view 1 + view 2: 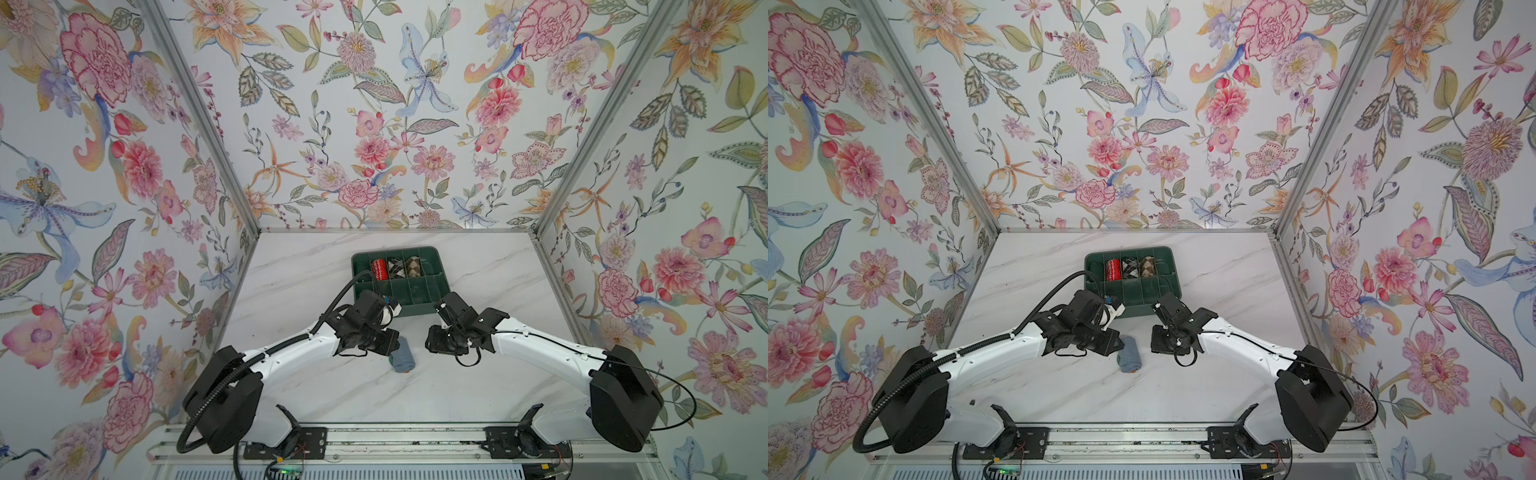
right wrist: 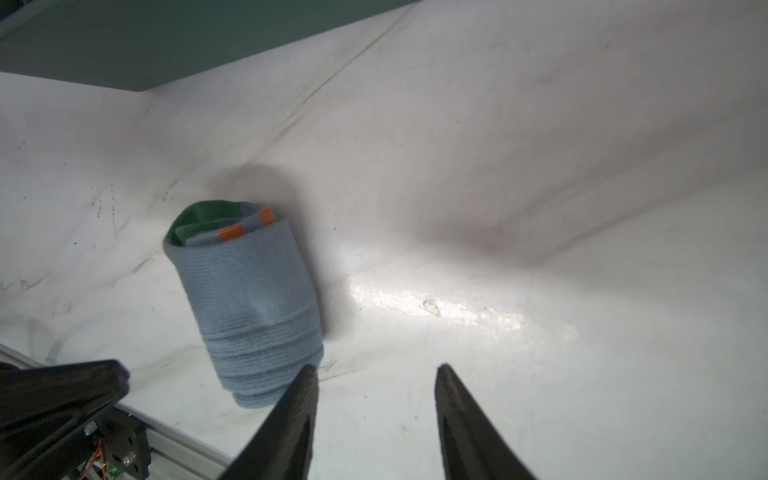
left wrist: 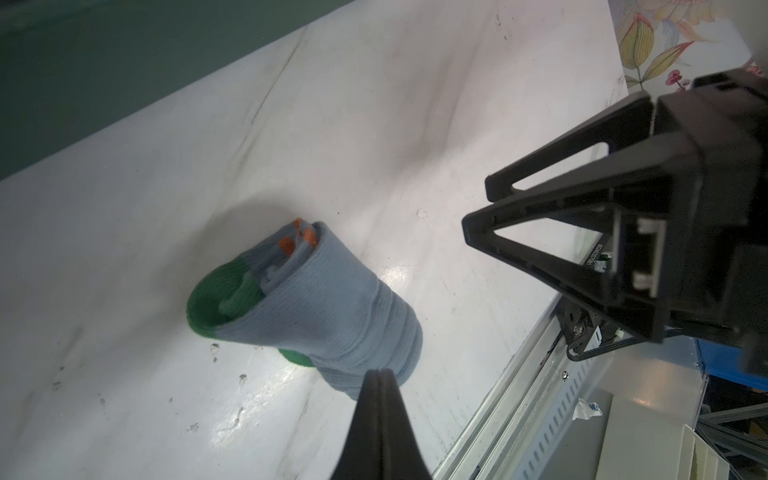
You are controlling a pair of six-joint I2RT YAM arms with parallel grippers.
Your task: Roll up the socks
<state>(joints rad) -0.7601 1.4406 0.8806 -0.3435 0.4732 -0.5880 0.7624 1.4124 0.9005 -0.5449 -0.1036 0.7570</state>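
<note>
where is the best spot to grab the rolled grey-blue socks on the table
Probably the middle of the sock roll, from above, jaws across its rounded sides. It lies on its side on the table; loose green and orange layers show at one end.

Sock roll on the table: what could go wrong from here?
1. The sock roll lies loose on the table, held by nothing; green and orange layers poke from one end, so a sloppy grab might unwind it.
2. The left pincer is shut close to it and could shove it away instead of gripping; only the right pincer stands open.
</note>
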